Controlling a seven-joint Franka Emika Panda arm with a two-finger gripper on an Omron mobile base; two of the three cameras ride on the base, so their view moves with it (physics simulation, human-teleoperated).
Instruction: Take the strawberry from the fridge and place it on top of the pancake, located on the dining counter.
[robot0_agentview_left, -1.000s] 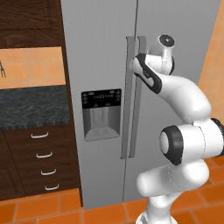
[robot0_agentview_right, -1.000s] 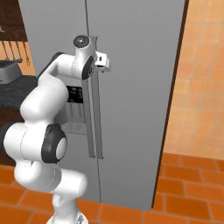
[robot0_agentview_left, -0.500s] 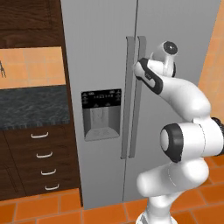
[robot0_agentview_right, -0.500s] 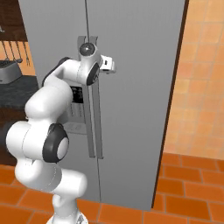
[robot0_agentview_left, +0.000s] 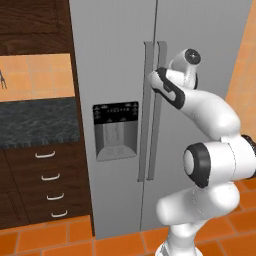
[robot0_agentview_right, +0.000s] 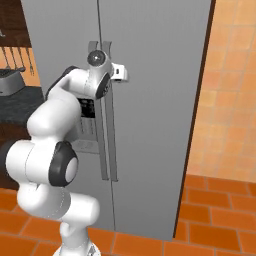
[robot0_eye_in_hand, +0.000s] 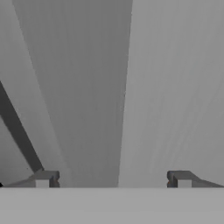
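The tall grey fridge stands shut, so the strawberry is hidden. The pancake and the dining counter are out of view. My gripper is up against the right door's long vertical handle, near its top. In the hand view the gripper is open. Its two fingertips stand wide apart, and the handle runs up between them, very close. Nothing is gripped.
The black dispenser panel sits in the left door. Left of the fridge is a dark-topped wall counter over wooden drawers. An orange tiled wall flanks the fridge on the right, and the floor has orange tiles.
The wrist has sunk slightly and pressed closer to the right door's handle. The fridge doors have not moved.
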